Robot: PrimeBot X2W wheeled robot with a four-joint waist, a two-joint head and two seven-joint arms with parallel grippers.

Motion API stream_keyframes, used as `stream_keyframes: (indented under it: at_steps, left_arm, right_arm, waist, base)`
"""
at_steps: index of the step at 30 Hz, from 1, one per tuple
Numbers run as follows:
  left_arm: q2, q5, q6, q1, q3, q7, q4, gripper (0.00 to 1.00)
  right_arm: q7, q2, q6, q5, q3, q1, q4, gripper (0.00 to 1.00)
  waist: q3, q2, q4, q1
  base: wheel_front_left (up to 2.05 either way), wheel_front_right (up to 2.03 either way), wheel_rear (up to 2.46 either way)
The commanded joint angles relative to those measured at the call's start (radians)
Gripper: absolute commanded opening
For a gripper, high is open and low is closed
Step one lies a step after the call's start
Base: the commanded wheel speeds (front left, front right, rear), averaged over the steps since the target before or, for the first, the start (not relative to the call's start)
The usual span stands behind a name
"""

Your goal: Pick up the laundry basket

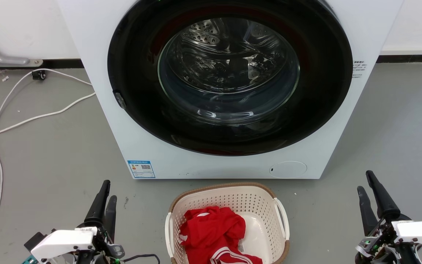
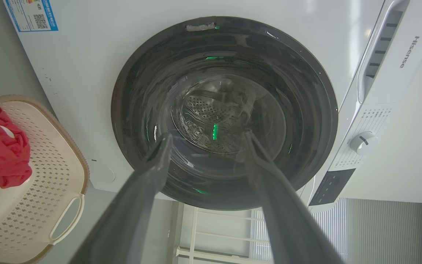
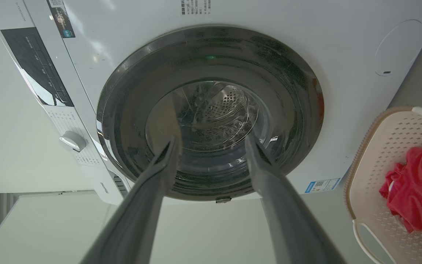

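laundry basket [image 1: 233, 201] sits on the floor just in front of the washing machine [image 1: 159, 157], below its round door [image 1: 229, 73], not touching the front panel; red garment [image 1: 213, 229] heaped inside, on the robot's left half of the basket.

left gripper [image 1: 109, 190] is low, out from the machine's front toward its left corner; wrist view shows the fingers parted, nothing between them, pointing at the door; right gripper [image 1: 364, 180] sits off the machine's right corner, also spread and empty; both are well apart from the basket, one on each side.

step in hand, as I judge it: the approach; no contact yet.

to do it well:
- swing each gripper inward, away from the machine's corners, toward its own side's white handle; left handle [image 1: 167, 229], right handle [image 1: 282, 218];
- the handles are thin loops standing off the perforated walls; put one finger through the loop and one outside, then close; don't pinch the wall;
- close both sides before lifting; lift both evenly, or the basket tilts and the garment slides;
- the gap to the machine is small; lift straight up or slightly away from the front panel, so the brown rim doesn't knock it.

risk: the wrist cameras face the door, so the handles sit at the edge of those views.
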State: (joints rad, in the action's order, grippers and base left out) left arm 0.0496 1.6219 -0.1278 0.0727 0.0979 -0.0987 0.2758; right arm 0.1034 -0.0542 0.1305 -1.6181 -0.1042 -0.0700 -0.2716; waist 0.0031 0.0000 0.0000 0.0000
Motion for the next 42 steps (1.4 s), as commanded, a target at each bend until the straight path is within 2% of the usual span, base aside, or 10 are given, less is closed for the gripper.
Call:
stream_keyframes:
  at_steps: [1, 8, 13, 26, 36, 42]
  left_arm:
    - [0.005, -0.008, -0.001, 0.022, -0.015, 0.015, -0.019, 1.0]
    - [0.004, -0.037, -0.001, 0.03, -0.045, 0.055, -0.032, 1.0]
    - [0.004, -0.132, -0.001, 0.033, -0.055, 0.077, -0.05, 1.0]
    - [0.004, -0.441, -0.001, 0.037, -0.101, 0.129, -0.112, 1.0]
    - [0.004, -0.647, 0.02, 0.037, -0.146, 0.165, -0.122, 1.0]
    - [0.003, -0.754, 0.033, 0.037, -0.168, 0.185, -0.129, 1.0]
  right_arm:
    - [-0.013, -0.002, 0.0, 0.002, 0.007, -0.018, 0.027, 1.0]
    - [-0.054, -0.005, 0.0, 0.035, 0.029, -0.008, 0.055, 1.0]
    - [-0.078, -0.012, 0.0, 0.118, 0.036, -0.005, 0.064, 1.0]
    - [-0.131, -0.001, 0.0, 0.467, 0.036, 0.011, 0.126, 1.0]
    - [-0.167, 0.0, 0.0, 0.755, 0.056, 0.023, 0.145, 1.0]
    - [-0.187, 0.0, 0.0, 0.88, 0.065, 0.027, 0.151, 1.0]
  waist:
    - [0.0, 0.0, 0.0, 0.0]
    - [0.001, 0.0, 0.001, 0.0]
    - [0.001, 0.0, 0.002, 0.0]
    - [0.001, 0.0, 0.004, 0.0]
    - [0.0, 0.0, 0.004, 0.0]
    - [0.0, 0.0, 0.005, 0.0]
  base:
    - [0.0, 0.0, 0.0]
    - [0.0, 0.0, 0.0]
    - [0.0, 0.0, 0.0]
    - [0.0, 0.0, 0.0]
    - [0.0, 0.0, 0.0]
    - [0.0, 0.0, 0.0]
